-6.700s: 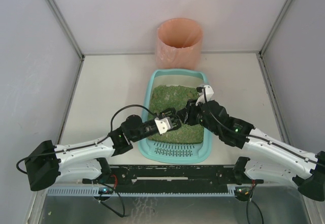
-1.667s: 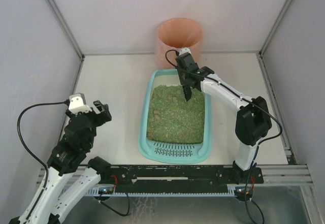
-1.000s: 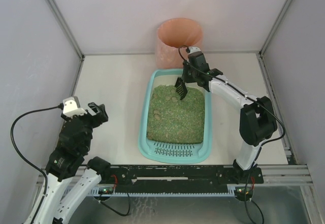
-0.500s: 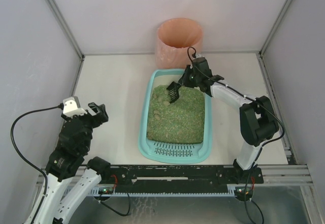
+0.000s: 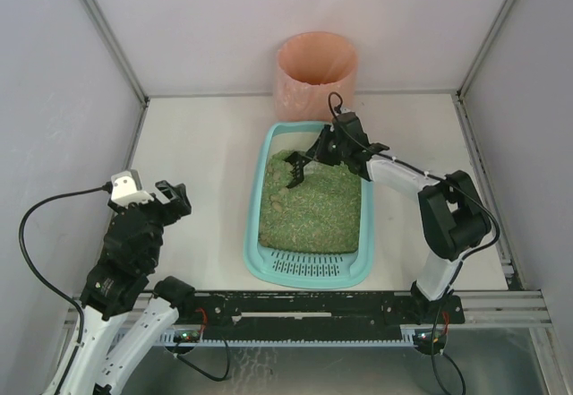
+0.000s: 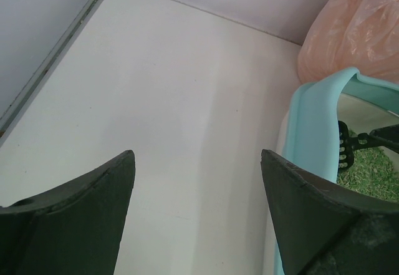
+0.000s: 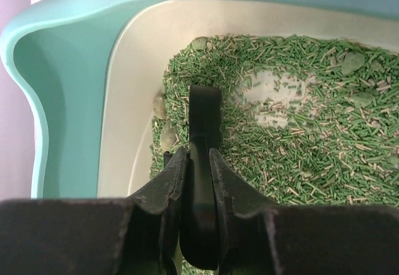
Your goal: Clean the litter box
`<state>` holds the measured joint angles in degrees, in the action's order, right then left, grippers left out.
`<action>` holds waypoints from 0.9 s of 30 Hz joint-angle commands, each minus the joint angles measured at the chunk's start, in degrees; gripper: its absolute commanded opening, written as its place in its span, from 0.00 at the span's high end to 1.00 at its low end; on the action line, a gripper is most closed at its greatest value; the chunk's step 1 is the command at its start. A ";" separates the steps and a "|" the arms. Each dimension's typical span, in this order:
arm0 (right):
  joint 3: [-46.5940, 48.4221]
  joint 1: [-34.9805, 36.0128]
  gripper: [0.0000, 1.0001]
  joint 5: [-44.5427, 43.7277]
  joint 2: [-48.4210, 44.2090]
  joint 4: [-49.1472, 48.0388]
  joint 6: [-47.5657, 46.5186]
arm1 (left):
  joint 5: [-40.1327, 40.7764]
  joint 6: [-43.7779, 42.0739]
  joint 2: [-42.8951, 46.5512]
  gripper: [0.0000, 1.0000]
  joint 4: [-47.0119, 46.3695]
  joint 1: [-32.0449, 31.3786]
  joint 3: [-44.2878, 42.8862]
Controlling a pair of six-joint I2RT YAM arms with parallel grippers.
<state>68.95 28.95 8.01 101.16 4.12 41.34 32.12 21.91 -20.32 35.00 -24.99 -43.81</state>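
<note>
Scoop in litter box, L gripper open

We see L gripper (image 6: 196,220) spread wide, nothing held, above worktop (image 5: 197,153); litter box (image 5: 256,207) mid-worktop, just in front of pink bin (image 5: 315,72); scoop (image 5: 294,169) head in far-left granules, R gripper (image 7: 198,163) clamped on its handle.

Litter box (image 5: 309,269): teal plastic, smooth, soft sheen on rim; inner wall paler, matt.
Granules (image 5: 315,211) inside litter box: green-brown pellets, rough, dry-looking, matt.
Scoop (image 5: 295,169) at far end of litter box: black plastic, handle smooth and slightly glossy.
Bin (image 5: 315,72) beyond litter box: pink-orange, covered in thin crinkled plastic film, translucent, faint shine.
Bench (image 5: 197,153) around litter box: white, smooth, matt.
Left gripper (image 6: 196,156), well left of litter box: jaws dark, matt, finely grainy.
Right gripper (image 7: 196,156) over litter box: jaws black, matt plastic.
</note>
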 commanded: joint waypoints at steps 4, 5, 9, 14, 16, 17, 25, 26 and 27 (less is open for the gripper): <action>-5.58 0.94 1.00 0.86 -7.95 -1.88 2.81 | -1.01 0.60 -0.73 0.15 -2.01 0.55 0.95; -6.90 0.47 1.00 1.24 -9.05 -3.38 3.45 | -1.01 0.59 -0.77 0.15 -1.97 0.56 0.99; -12.09 -2.23 1.00 6.61 -12.04 -10.71 7.08 | -1.14 0.59 -1.02 0.15 -1.97 0.66 0.93; -16.85 -4.71 1.00 11.03 -13.57 -18.09 11.67 | -1.44 0.57 -1.27 0.15 -2.03 0.69 0.94; -17.50 -5.04 1.00 11.24 -14.28 -18.73 12.06 | -1.44 0.59 -1.39 0.15 -2.03 0.65 0.97; -17.75 -5.20 1.00 11.12 -14.71 -18.87 12.16 | -1.49 0.59 -1.39 0.15 -2.03 0.65 0.93; -17.99 -6.59 1.00 10.57 -18.92 -16.57 11.66 | -0.86 0.68 -1.81 0.15 -2.00 0.73 0.93; -17.97 -6.82 1.00 10.67 -19.43 -16.16 11.61 | -0.90 0.71 -1.87 0.16 -2.03 0.75 0.93; -18.04 -7.15 1.00 10.77 -20.02 -15.70 11.51 | -0.99 0.68 -1.88 0.15 -2.02 0.74 0.97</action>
<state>50.35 23.07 17.72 85.01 -8.36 51.86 31.29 21.93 -21.34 34.85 -24.82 -43.81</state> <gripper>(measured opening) 0.149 0.848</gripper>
